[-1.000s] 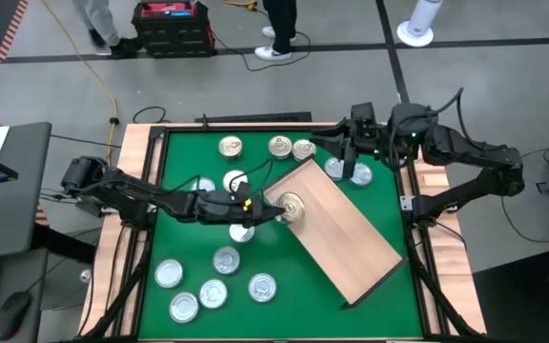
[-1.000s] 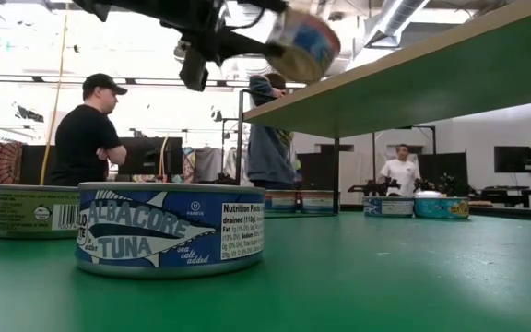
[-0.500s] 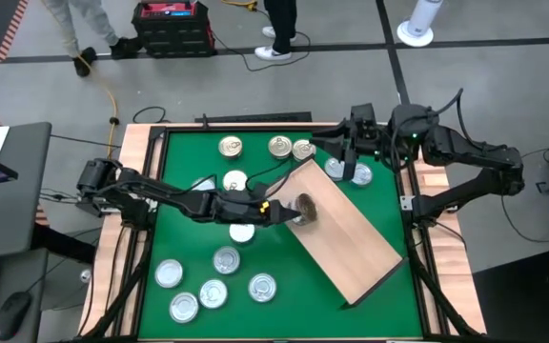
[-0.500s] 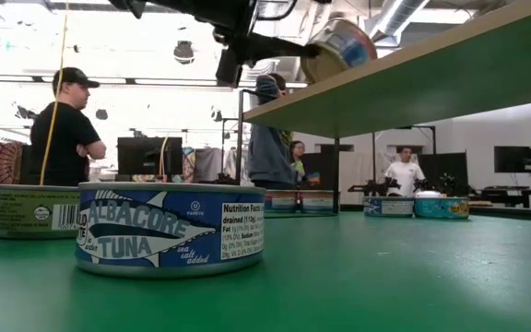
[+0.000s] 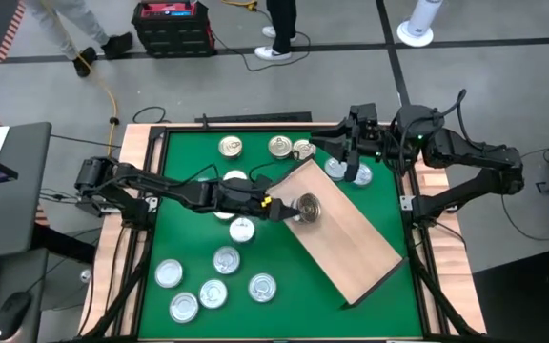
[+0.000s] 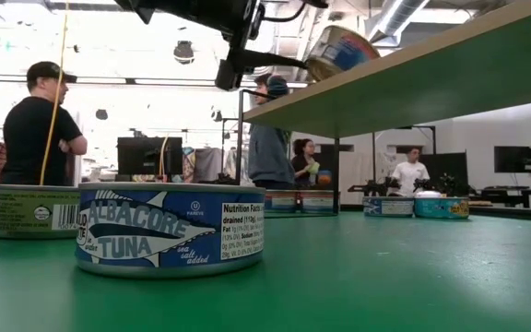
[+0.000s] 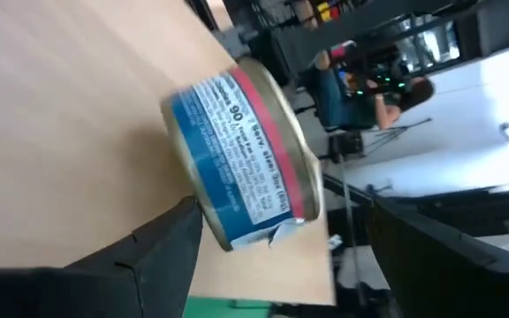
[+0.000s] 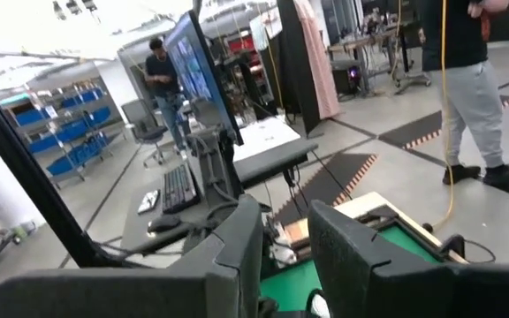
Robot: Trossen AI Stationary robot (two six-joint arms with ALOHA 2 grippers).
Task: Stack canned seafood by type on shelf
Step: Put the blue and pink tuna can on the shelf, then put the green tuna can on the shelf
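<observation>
On the left part of the shelf point(image 5: 346, 233), the left gripper point(image 5: 289, 209) stands with its fingers spread wide on either side of a blue-labelled can point(image 7: 241, 159); in the left wrist view a gap shows only between the right dark finger and the tin, so it looks let go rather than gripped, though the tin appears tipped on the board and I cannot be sure it sits flat. From above, this can shows as one dark-lidded tin, the only one on the wooden board, which lies slantwise across the right half of the green mat point(image 5: 184, 243). The right gripper point(image 5: 349, 157) waits at the far right of the mat, above the far end of the board and a tin or two there; its fingers stand fairly close together and nothing shows between them. The rest of the canned seafood lies loose on the mat: a cluster of five silver-lidded tins point(image 5: 215, 283) near the left front corner, a few tins point(image 5: 232, 146) along the far edge, and a couple more beneath the left arm. In the low view an albacore tuna can point(image 6: 171, 228) stands on the mat in front. As I judge it, the task has barely begun: one can delivered, no stack formed, and nearly every tin remains to be sorted.
</observation>
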